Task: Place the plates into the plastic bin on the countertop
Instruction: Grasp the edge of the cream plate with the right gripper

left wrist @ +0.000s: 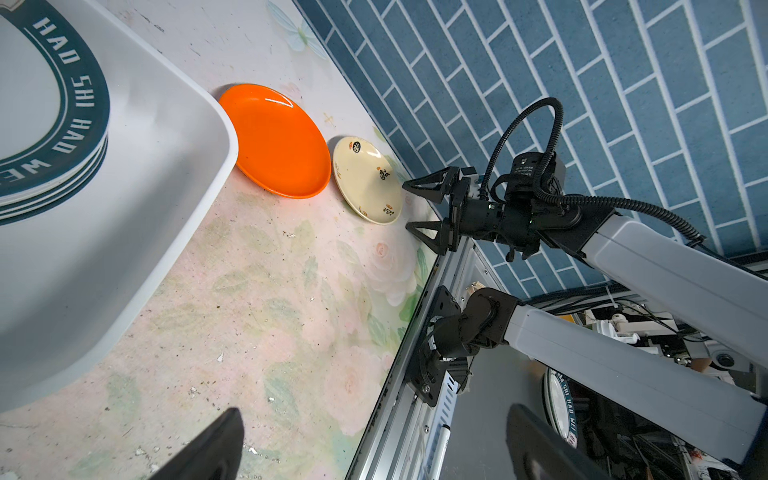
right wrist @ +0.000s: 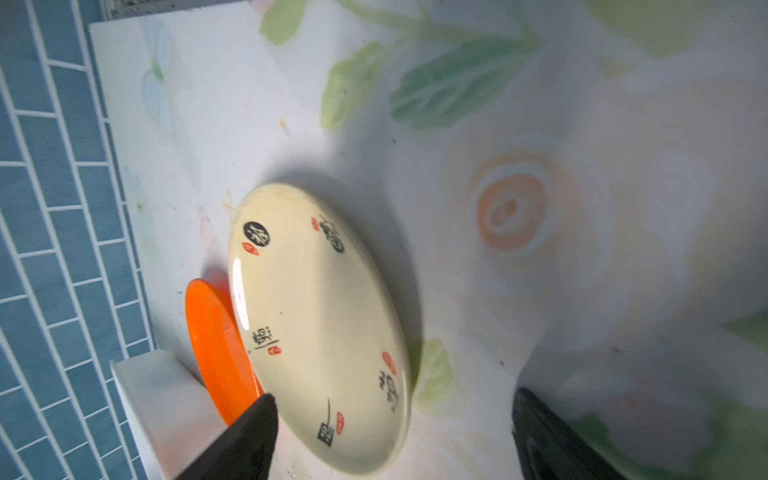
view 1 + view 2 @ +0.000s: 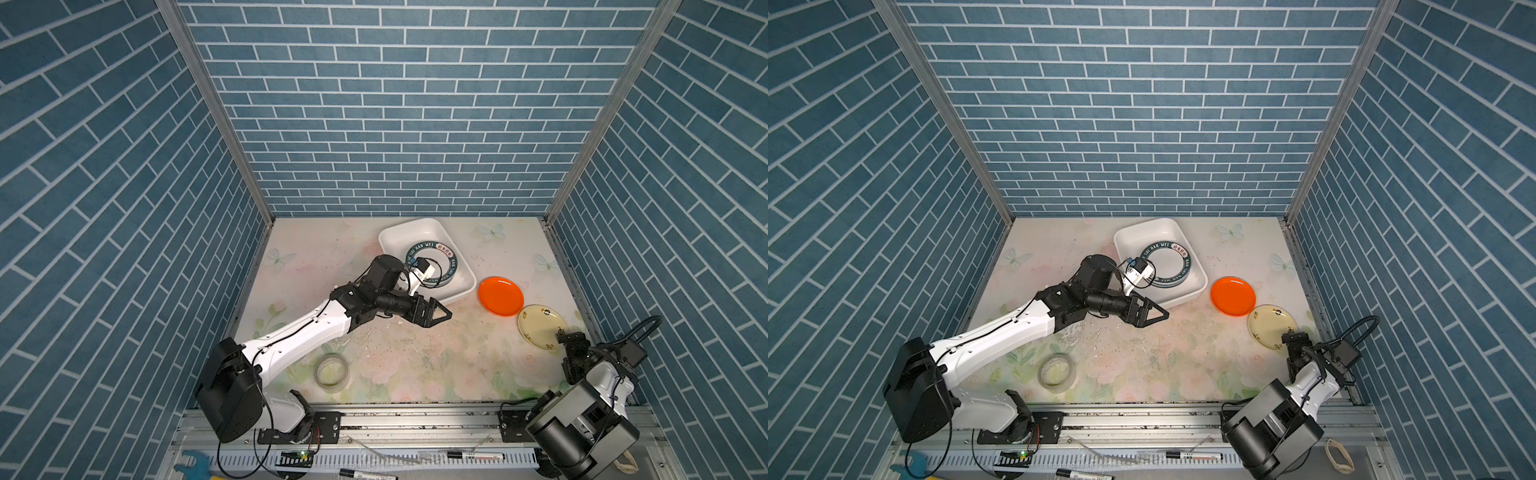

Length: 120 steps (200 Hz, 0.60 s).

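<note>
— What is the left hand (image 3: pixel 444 314) doing?

— It hangs well above the surface (image 3: pixel 415 357) with its fingers (image 1: pixel 216 449) spread wide apart and nothing between them. The white bin (image 3: pixel 405 235) is just beside it, with the near wall close to the hand's side. Whether they touch I cannot tell.

— And the plates?

— A stack of teal-rimmed plates (image 3: pixel 446 259) lies flat inside the bin, just over that wall from the left hand. Two more lie outside on the surface. The orange plate (image 3: pixel 500 296) sits out ahead of the left hand's fingertips, just beside the bin's corner. The pale yellow plate (image 3: pixel 540 326) is past it, farther from the left hand, its rim right against the orange one.

— Where is the right hand (image 1: pixel 409 205)?

— Just beside the pale yellow plate, on the side away from the orange one, with its tips pointing at the rim. Its fingers stand apart and grip nothing. In the right wrist view one tip overlaps the plate's edge, but I cannot make out contact.

— Anything else nearby?

— A translucent tape roll (image 3: pixel 331 372) lies on the surface well behind the left hand, close beside that arm, well apart from every plate
</note>
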### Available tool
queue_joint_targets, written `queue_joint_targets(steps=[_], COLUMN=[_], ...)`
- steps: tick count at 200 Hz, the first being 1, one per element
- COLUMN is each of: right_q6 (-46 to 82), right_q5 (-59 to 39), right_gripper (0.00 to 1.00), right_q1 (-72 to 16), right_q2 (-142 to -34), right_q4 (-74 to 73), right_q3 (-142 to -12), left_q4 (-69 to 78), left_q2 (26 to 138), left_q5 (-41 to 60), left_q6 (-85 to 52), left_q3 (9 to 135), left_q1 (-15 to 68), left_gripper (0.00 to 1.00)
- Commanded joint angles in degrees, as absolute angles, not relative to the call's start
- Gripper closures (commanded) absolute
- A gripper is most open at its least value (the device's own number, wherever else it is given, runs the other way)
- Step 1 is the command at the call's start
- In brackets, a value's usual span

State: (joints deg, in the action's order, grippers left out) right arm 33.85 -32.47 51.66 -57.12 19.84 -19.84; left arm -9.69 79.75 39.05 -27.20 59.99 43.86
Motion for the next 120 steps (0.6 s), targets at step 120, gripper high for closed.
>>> queue_joint_targets(steps=[120], right_q6=[33.3], right_q5=[-37.5], right_gripper=[0.41], right_q1=[48.6], right_q2=[-70.0], right_q4=[13.3], right_q3=[-18.7], left_q4=[-7.4], left_q2=[80.6], left_q5=[41.7], left_q6=[-31.2], left_q3=[59.4], left_q1=[38.0], left_gripper=[0.01])
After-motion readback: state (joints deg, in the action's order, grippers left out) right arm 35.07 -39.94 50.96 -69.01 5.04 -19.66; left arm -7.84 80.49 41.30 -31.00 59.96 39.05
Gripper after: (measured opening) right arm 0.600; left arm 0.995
